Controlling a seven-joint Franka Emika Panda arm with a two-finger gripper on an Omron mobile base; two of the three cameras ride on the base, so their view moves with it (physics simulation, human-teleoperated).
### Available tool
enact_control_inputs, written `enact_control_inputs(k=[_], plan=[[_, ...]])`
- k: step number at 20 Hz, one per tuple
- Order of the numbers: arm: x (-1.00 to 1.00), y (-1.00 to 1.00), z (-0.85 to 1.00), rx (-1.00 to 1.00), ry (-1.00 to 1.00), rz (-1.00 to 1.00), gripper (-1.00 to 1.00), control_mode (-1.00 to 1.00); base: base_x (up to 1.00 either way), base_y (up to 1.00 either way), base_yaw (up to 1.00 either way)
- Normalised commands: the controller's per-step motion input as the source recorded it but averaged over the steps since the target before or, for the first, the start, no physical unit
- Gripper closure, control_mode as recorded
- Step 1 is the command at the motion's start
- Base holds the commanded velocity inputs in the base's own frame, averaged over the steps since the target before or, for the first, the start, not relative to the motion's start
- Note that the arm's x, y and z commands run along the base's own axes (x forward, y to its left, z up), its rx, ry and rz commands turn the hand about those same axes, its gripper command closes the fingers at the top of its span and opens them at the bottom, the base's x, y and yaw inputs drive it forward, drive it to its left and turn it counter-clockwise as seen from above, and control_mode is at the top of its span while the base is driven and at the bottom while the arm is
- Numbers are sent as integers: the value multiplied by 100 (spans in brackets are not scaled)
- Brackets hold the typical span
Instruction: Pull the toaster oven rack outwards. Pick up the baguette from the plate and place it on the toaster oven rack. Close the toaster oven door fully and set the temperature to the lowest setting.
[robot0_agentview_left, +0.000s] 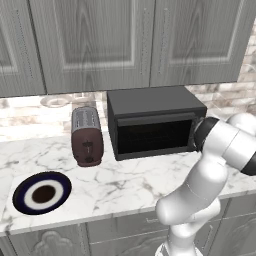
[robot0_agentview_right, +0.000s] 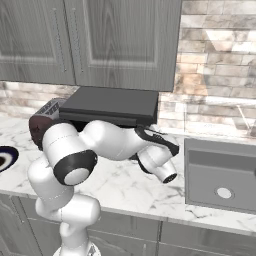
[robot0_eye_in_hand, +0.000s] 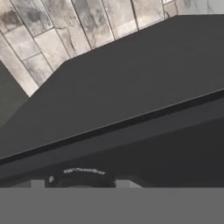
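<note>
The black toaster oven (robot0_agentview_left: 150, 120) stands on the counter with its door (robot0_agentview_left: 152, 136) closed. The rack stays hidden behind the dark glass. At the front left lies the navy plate (robot0_agentview_left: 42, 192) with nothing on it; the baguette is out of view. My arm reaches across to the oven's right side. In the hand view my gripper (robot0_eye_in_hand: 81, 183) points at the oven (robot0_eye_in_hand: 131, 87). A round dial (robot0_eye_in_hand: 81, 175) shows at the bottom of that view.
A maroon-and-silver slot toaster (robot0_agentview_left: 86, 136) stands just left of the oven. A sink (robot0_agentview_right: 220, 175) is set into the marble counter to the right. Grey wall cabinets hang above the oven.
</note>
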Motion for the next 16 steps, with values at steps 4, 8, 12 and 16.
enact_control_inputs(k=[4,8,12,16], plan=[[-4,0,0,-49,-50,4,100,-100,0,0,0],[-24,10,0,-56,-59,2,100,-100,0,0,0],[-36,35,0,-62,-71,2,100,-100,0,0,0],[-38,53,-1,-69,-82,0,100,-100,0,0,0]])
